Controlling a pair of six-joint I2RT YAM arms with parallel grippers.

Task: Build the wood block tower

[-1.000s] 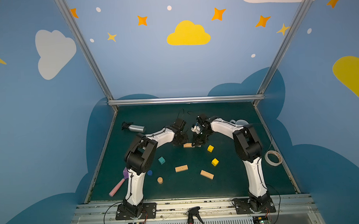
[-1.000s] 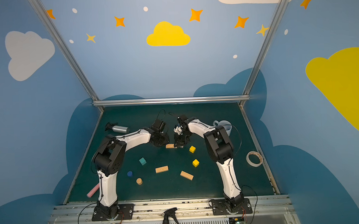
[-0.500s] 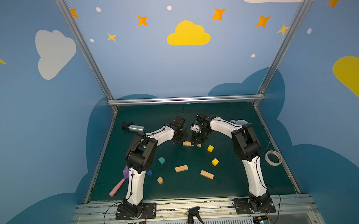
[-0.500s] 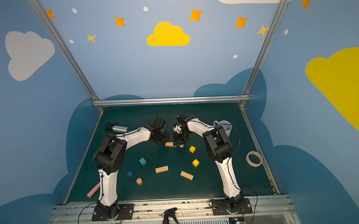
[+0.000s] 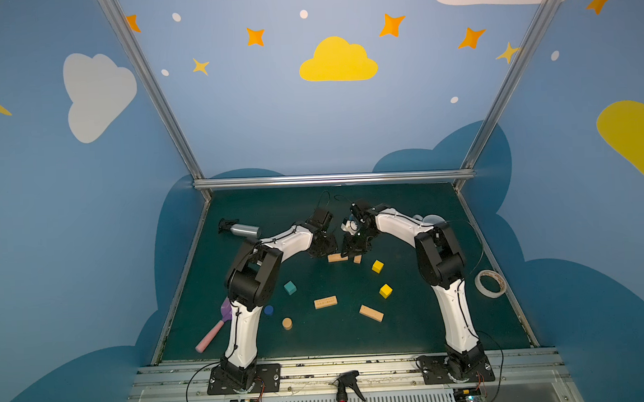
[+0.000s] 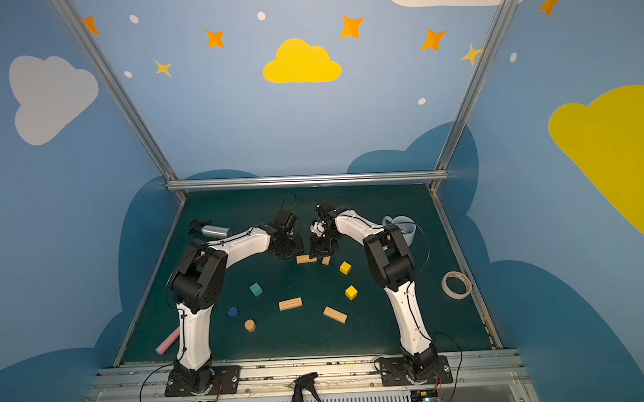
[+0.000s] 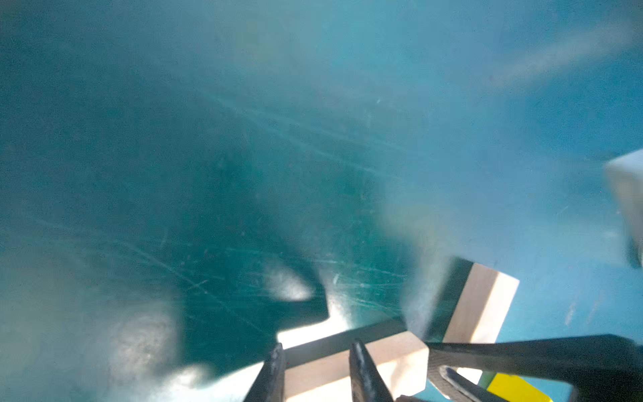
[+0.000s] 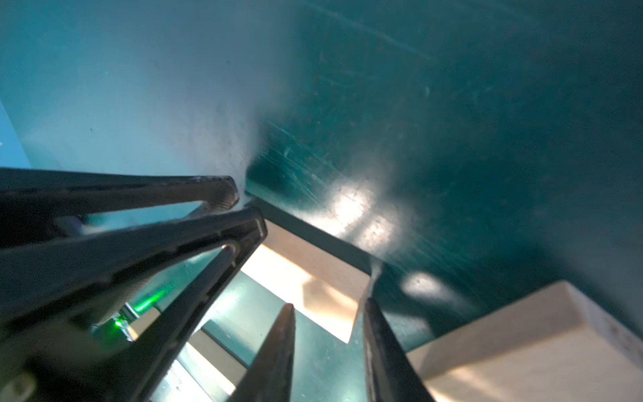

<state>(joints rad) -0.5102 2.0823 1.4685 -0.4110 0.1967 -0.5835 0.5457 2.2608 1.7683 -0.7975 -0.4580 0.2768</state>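
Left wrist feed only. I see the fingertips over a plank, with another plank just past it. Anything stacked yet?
Observer: No. In both top views your plank and the second plank lie on the table, neither on the other.
Operator: Where are the other planks?
Observer: Both are loose nearer the arm bases: a centre plank, and an angled plank to its right.
Operator: And the other arm?
Observer: The right gripper is down close beside the left gripper, at the second plank.
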